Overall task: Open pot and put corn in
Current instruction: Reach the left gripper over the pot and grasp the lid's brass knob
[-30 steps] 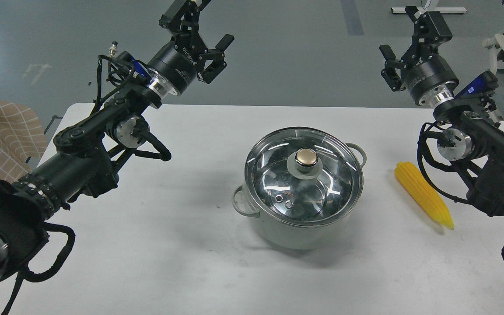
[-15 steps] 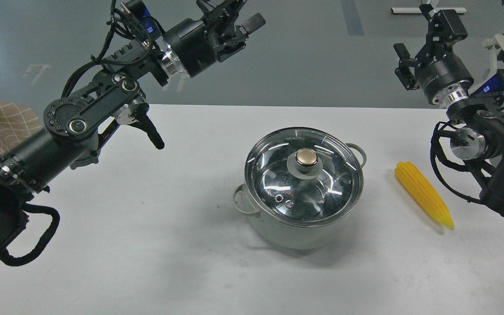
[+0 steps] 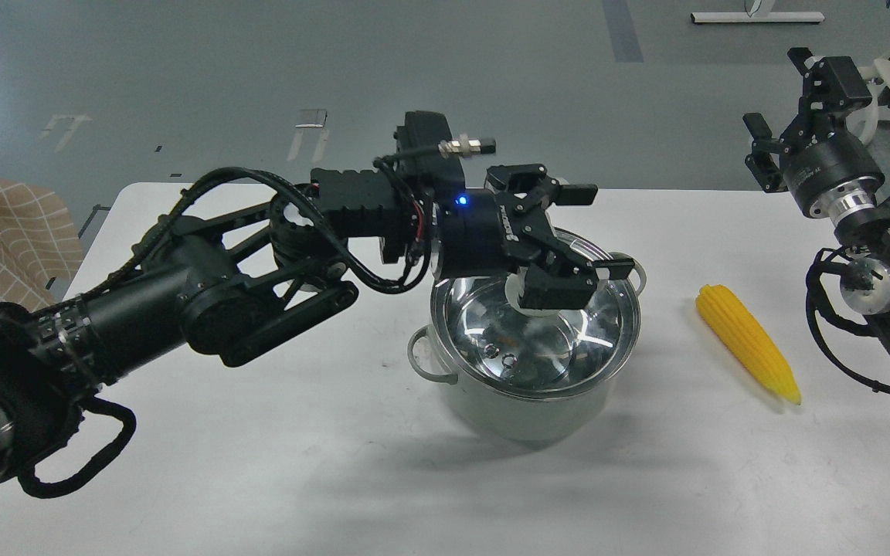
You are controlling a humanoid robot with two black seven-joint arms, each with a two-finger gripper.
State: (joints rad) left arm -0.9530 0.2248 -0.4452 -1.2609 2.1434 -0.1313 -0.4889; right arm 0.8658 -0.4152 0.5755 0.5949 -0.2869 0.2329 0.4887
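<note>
The pot (image 3: 535, 386) sits mid-bench with its glass lid (image 3: 491, 332) still on. The left gripper (image 3: 596, 232) hovers over the lid's centre, fingers spread wide — one above the far rim, one over the knob. The corn (image 3: 747, 352) lies near the right edge, apart from the pot. The right gripper (image 3: 796, 100) hangs beyond the far right corner — open, empty.

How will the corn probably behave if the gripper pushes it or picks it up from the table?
The corn looks rounded and tapered, so a push would likely make it roll in a curve toward its pointed end. Its glossy yellow surface suggests moulded plastic, probably stiff and light. The kernel rows may give the fingers some grip.
</note>
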